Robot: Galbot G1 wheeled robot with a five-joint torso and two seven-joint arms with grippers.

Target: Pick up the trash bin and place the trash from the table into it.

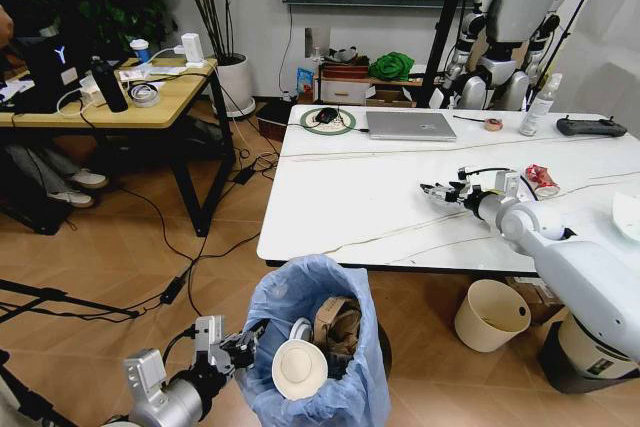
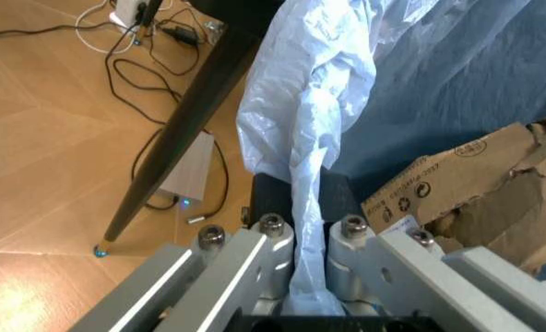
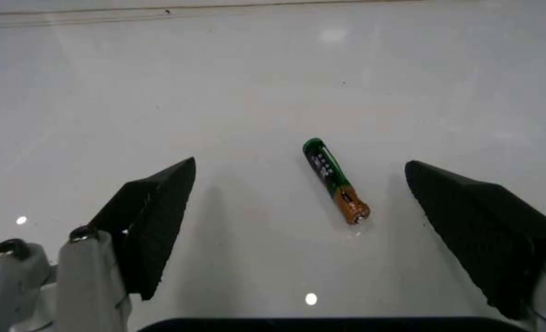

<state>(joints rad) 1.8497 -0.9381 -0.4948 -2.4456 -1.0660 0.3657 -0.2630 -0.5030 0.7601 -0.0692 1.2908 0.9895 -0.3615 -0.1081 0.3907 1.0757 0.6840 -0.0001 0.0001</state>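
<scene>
The trash bin [image 1: 318,387], lined with a crinkled light-blue bag, stands on the floor in front of the table [image 1: 350,207]. Inside it lie a paper cup [image 1: 299,367] and brown cardboard [image 1: 338,322]. My left gripper [image 1: 245,343] is shut on the bin's rim; the left wrist view shows the left gripper [image 2: 305,238] pinching the bag [image 2: 300,104] beside the cardboard [image 2: 466,187]. My right gripper [image 1: 435,192] hovers open over the table. In the right wrist view, a small green-and-gold battery [image 3: 336,181] lies on the tabletop between the right gripper's [image 3: 300,166] fingers. A red crushed wrapper [image 1: 541,179] lies farther right.
A silver laptop [image 1: 410,125], spray bottle [image 1: 537,107], tape roll [image 1: 493,124] and black controller [image 1: 590,127] sit at the table's far side. A cream bucket [image 1: 492,314] stands under the table edge. A wood desk [image 1: 150,97] and floor cables [image 1: 200,247] are at the left.
</scene>
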